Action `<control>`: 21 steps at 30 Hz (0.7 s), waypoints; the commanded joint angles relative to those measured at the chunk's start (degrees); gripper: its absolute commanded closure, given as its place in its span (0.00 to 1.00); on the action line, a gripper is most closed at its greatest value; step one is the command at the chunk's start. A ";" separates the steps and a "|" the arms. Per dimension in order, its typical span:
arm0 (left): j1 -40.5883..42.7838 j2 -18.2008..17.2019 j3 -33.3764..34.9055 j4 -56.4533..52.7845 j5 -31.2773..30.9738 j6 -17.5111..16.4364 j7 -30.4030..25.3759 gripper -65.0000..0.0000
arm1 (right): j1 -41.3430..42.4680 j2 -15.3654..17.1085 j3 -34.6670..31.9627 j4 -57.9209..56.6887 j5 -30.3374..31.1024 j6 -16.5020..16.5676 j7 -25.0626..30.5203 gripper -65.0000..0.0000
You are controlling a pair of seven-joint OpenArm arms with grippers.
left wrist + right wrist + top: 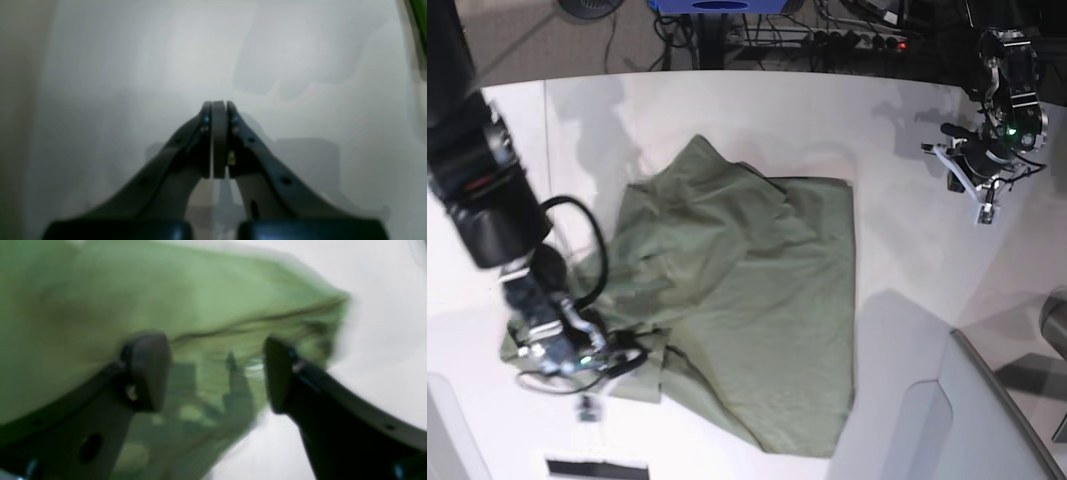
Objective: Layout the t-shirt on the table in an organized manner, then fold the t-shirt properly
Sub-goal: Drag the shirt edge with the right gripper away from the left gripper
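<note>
The olive-green t-shirt [757, 310] lies crumpled and partly bunched in the middle of the white table [897, 150], with folds heaped on its left half. My right gripper [632, 358] is at the shirt's near-left edge. In the right wrist view it [213, 373] is open, its dark fingers [148, 370] wide apart over blurred green cloth [200, 290]. My left gripper [985, 208] hovers over bare table at the far right, well away from the shirt. In the left wrist view it [218, 106] is shut with nothing between its pads.
A grey angled panel [992, 420] rises at the near right corner. Cables and a power strip [857, 40] lie beyond the far edge. A black strip [592, 468] sits at the near-left edge. A green sliver [421, 20] shows in the left wrist view's top right corner.
</note>
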 commanded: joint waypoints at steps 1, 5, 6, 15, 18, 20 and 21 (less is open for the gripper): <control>-0.36 -0.97 -0.41 0.97 -0.18 0.07 -0.93 1.00 | 1.36 -2.41 0.12 2.22 0.06 0.13 0.22 0.42; -0.45 -0.97 -0.41 1.32 -0.18 0.07 -0.93 1.00 | -0.13 -7.51 0.56 -1.03 0.06 -0.13 -0.13 0.42; -0.45 -0.97 -0.41 1.59 -0.18 0.07 -0.93 1.00 | -0.05 -8.74 0.56 -2.70 0.06 -0.22 -0.13 0.42; 0.25 -0.97 -0.50 2.11 -0.53 0.07 -0.93 1.00 | 2.42 -12.26 0.56 -9.12 0.23 -21.58 0.40 0.42; 0.25 -0.97 -0.41 2.03 -0.53 0.07 -0.93 1.00 | 3.12 -12.79 0.38 -9.12 0.41 -22.24 0.31 0.42; 0.25 -0.97 -0.32 2.03 -0.53 0.07 -0.93 1.00 | 3.38 -13.49 0.47 -9.12 0.41 -22.24 0.31 0.42; 0.25 -0.97 -0.32 2.03 -0.53 0.07 -0.93 1.00 | 3.38 -13.67 0.56 -9.12 0.50 -22.24 0.31 0.42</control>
